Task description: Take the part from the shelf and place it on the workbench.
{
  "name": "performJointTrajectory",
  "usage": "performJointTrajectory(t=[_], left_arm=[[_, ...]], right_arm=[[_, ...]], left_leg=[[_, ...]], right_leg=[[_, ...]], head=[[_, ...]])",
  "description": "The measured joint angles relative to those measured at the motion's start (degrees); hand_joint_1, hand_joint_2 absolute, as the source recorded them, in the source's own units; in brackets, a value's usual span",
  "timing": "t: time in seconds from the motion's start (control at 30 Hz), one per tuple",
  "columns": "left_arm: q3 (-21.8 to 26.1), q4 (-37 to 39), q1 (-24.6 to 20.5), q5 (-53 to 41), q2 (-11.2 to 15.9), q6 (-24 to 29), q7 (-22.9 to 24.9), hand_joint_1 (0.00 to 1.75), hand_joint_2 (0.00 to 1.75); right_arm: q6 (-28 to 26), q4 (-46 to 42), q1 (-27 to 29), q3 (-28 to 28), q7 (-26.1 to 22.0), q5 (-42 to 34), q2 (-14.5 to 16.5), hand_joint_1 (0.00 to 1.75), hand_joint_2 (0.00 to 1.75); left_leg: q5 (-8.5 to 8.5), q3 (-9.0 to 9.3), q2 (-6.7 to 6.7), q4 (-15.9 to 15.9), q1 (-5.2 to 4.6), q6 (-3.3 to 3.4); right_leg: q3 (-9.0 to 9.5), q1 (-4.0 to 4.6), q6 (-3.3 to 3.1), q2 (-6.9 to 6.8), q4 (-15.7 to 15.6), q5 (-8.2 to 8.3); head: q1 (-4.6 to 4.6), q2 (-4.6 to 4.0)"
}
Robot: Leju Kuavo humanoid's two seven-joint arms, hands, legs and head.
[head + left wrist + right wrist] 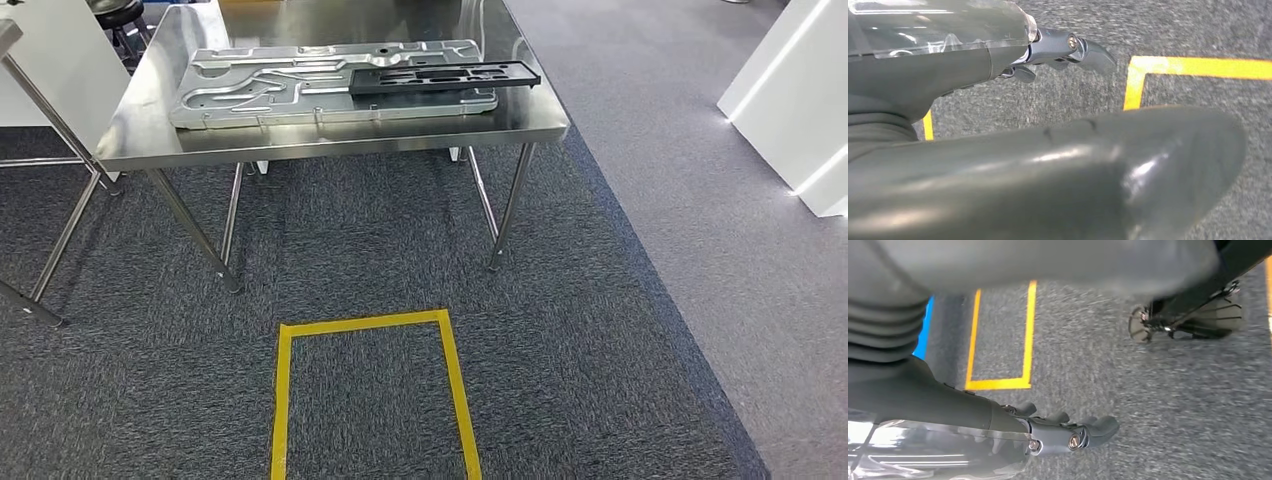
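The head view shows a black part [443, 76] lying flat on a large grey metal plate [300, 90], toward the right edge of the steel workbench [330, 140]. Yellow floor tape [370, 325] marks a rectangle on the grey carpet [600, 330] in front. In the left wrist view, the left hand [1058, 50] hangs over the carpet, fingers loosely extended, holding nothing. In the right wrist view, the right hand [1068, 432] likewise hangs with fingers released and empty, near yellow tape.

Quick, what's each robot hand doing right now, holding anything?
Left robot hand: holds nothing, fingers extended over the carpet; open.
Right robot hand: holds nothing, fingers apart over the carpet; open.
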Motion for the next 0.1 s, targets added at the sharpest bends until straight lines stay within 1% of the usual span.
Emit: performJointTrajectory(t=[0.03, 0.07, 0.1], left_arm=[[0.01, 0.00, 0.04, 0.04, 0.01, 0.08, 0.10, 0.00, 0.00], [0.01, 0.00, 0.05, 0.10, 0.00, 0.15, 0.14, 0.00, 0.00], [0.01, 0.00, 0.05, 0.12, 0.00, 0.18, 0.17, 0.00, 0.00]], right_arm=[[-0.01, 0.00, 0.06, -0.02, 0.15, -0.01, 0.01, 0.00, 1.75], [-0.02, 0.00, 0.11, -0.03, 0.39, 0.00, 0.01, 0.00, 1.75], [-0.02, 0.00, 0.13, -0.04, 0.52, 0.00, 0.01, 0.00, 1.75]], left_leg=[[0.13, -0.17, -0.01, 0.05, -0.07, -0.02], [0.22, -0.20, -0.03, 0.12, -0.12, -0.06], [0.26, -0.20, -0.04, 0.15, -0.14, -0.08]], right_leg=[[1.01, 0.01, -0.09, 0.00, -0.88, 0.74], [3.11, 0.05, -0.30, 0.01, -3.97, 2.30], [4.33, 0.06, -0.41, 0.01, -5.79, 3.22]], head=[[0.00, 0.00], [0.00, 0.00], [0.00, 0.00]])
